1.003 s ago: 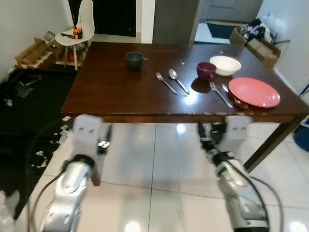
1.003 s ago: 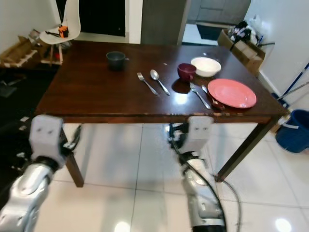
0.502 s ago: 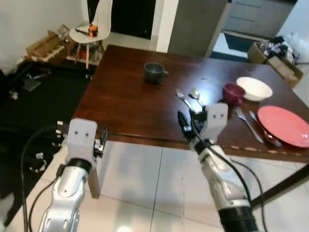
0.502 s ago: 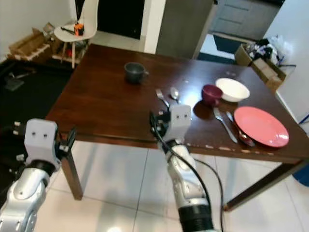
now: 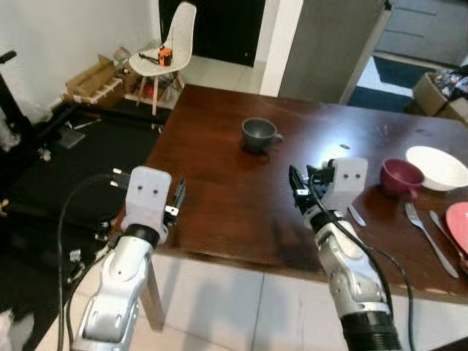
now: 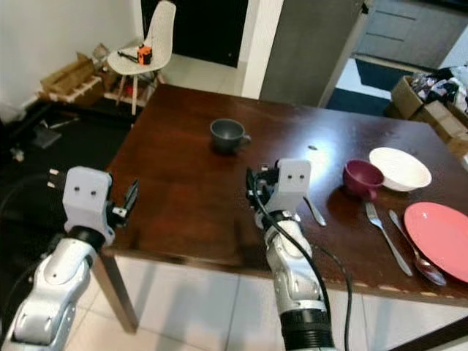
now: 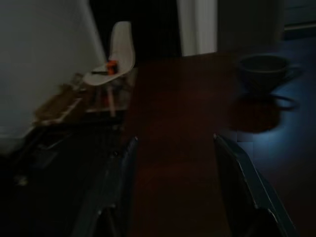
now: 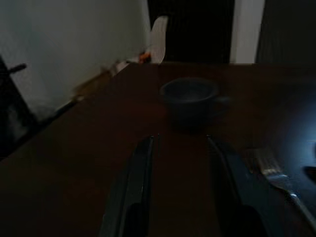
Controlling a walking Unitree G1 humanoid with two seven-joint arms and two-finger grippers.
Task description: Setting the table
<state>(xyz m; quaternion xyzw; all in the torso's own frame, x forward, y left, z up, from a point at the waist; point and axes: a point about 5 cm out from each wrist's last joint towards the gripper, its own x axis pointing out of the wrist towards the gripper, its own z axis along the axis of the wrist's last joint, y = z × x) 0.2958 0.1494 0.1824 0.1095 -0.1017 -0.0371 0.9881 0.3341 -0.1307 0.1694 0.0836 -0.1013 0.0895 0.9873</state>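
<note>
A grey cup (image 6: 228,136) stands on the dark wooden table (image 6: 175,197), toward its far side. To the right are a maroon cup (image 6: 363,178), a white bowl (image 6: 399,168), a red plate (image 6: 439,250), a fork (image 6: 384,234) and a spoon (image 6: 418,254). Another fork (image 6: 316,212) lies close by my right wrist. My right gripper (image 6: 257,196) hovers open over the table's middle and points at the grey cup (image 8: 190,96). My left gripper (image 6: 130,199) is open at the table's near left edge, holding nothing. Its wrist view shows the cup (image 7: 266,69) far ahead.
A white chair (image 5: 164,55) with a small orange object on its seat stands beyond the table's far left corner. Cardboard boxes (image 5: 91,77) and a black mat with clutter (image 5: 51,168) lie on the left. White tiled floor (image 5: 219,292) runs below the table's near edge.
The camera has moved left and closer to the table. My right gripper has moved farther in over the table's top. The left gripper has come up to the edge.
</note>
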